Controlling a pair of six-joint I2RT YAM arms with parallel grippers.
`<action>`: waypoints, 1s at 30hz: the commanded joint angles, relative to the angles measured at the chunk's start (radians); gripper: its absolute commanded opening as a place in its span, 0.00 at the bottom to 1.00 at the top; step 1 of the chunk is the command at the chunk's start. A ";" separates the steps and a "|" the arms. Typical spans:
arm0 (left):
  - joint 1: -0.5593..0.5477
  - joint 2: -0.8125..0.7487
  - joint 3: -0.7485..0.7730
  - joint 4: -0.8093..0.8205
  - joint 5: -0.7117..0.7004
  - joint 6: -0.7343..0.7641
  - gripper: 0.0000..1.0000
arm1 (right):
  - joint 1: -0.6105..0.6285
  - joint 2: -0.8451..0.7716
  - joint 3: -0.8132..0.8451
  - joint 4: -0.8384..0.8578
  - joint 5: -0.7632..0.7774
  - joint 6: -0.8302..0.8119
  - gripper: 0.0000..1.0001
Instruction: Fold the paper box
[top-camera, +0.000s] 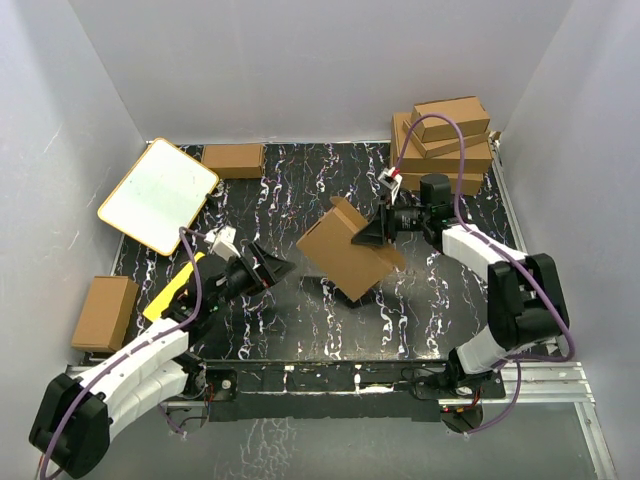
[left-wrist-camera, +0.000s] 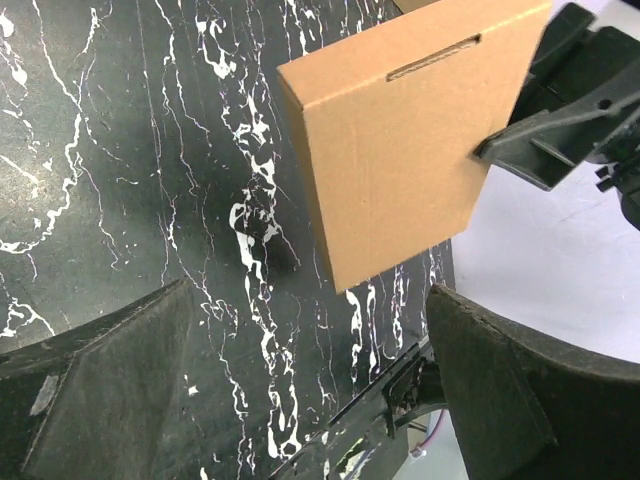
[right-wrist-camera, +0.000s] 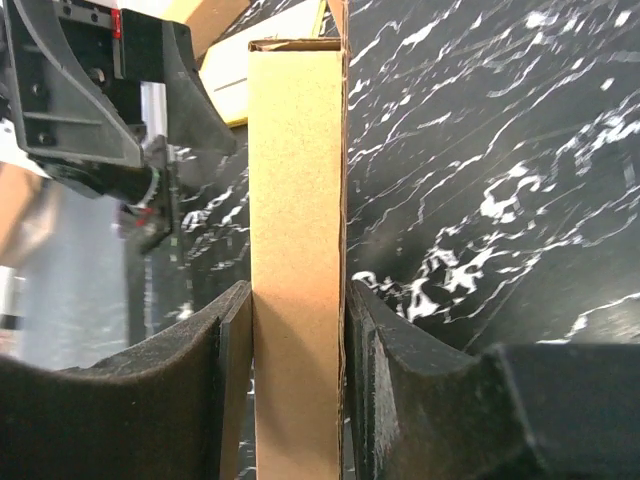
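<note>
The paper box (top-camera: 345, 255) is a thin brown cardboard mailer, held tilted above the middle of the black marbled table (top-camera: 300, 325). My right gripper (top-camera: 385, 232) is shut on its right edge. In the right wrist view both pads press the narrow side of the box (right-wrist-camera: 298, 200), one on each face, with the gripper (right-wrist-camera: 298, 300) centred on it. My left gripper (top-camera: 280, 268) stands open just left of the box and does not touch it. From the left wrist its wide-spread fingers (left-wrist-camera: 120, 380) frame the box's slotted face (left-wrist-camera: 400, 150), with bare table between them.
A stack of brown boxes (top-camera: 445, 140) fills the back right corner. One more box (top-camera: 232, 158) lies at the back, another (top-camera: 103, 312) on the table's left side. A white board with an orange rim (top-camera: 158, 194) leans at the back left, a yellow card (top-camera: 170, 290) under my left arm.
</note>
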 joint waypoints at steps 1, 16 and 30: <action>0.006 0.008 -0.028 0.108 0.029 0.008 0.97 | -0.006 0.059 -0.011 0.166 -0.087 0.294 0.41; -0.006 0.322 -0.040 0.302 0.086 -0.210 0.91 | -0.010 0.261 -0.036 0.000 0.160 0.161 0.60; -0.020 0.304 0.041 0.131 0.048 -0.209 0.89 | -0.097 0.017 0.038 -0.296 0.364 -0.425 0.86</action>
